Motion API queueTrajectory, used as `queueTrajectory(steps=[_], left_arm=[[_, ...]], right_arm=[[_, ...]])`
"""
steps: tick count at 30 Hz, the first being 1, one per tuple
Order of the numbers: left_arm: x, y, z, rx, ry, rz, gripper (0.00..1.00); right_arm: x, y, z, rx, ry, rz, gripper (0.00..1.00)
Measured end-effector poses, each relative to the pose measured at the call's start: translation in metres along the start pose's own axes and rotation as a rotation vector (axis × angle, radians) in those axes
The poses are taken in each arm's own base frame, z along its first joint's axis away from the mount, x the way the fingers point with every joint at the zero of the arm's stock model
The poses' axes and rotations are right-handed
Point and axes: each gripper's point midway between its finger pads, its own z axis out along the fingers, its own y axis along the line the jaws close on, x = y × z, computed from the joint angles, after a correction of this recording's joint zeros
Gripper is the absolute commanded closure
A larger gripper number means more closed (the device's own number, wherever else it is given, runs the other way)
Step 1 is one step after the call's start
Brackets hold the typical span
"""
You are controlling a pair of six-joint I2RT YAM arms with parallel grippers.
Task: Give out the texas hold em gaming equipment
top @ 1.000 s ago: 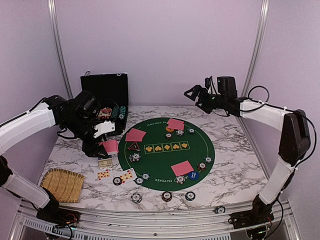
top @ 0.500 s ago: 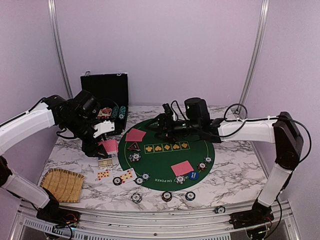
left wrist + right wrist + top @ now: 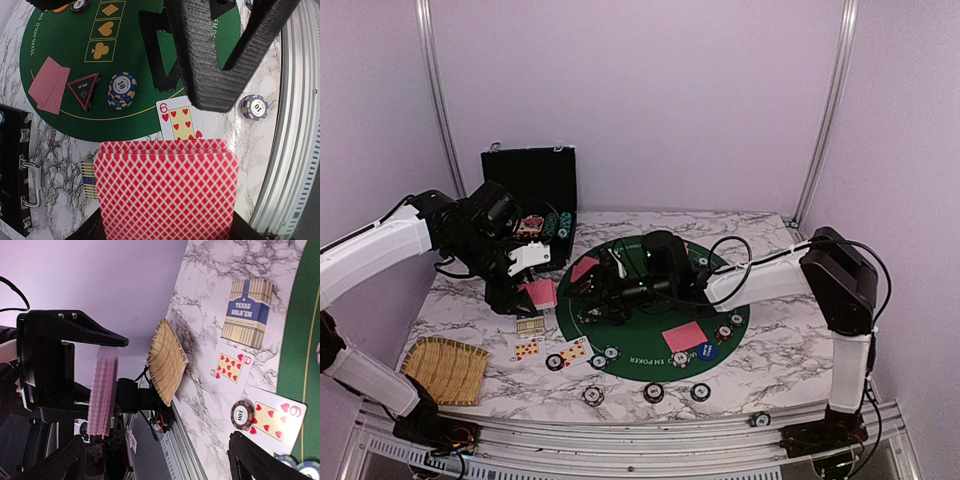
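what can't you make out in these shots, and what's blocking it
Top view: the right arm lies over the green mat, hiding much of its middle and far side.
Left wrist: the deck covers the lower half of the six of hearts and most of the card box; the case is cut off at the left edge.
Right wrist: the deck is an edge-on blur, so its card count cannot be told.

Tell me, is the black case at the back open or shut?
Open. The black case has its lid standing up, and chips show inside its lower half.
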Motion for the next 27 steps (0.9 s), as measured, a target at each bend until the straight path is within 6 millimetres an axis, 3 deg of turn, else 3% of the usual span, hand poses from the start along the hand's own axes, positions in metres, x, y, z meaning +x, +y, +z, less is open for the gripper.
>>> queueTrajectory(steps=[7,16,27], left_arm=[[0.000,0.000,0.005,0.017,0.007,-0.008,1.00],[-0.003,-0.001,0.004,0.022,-0.003,-0.014,1.00],[-0.003,-0.002,0.004,0.028,-0.006,-0.018,1.00]], right_arm=[[-0.010,0.028,0.018,-0.087,0.004,-0.035,0.04],[-0.010,0.018,0.047,-0.110,0.048,-0.009,0.06],[-0.005,0.036,0.075,-0.167,0.104,-0.029,0.10]])
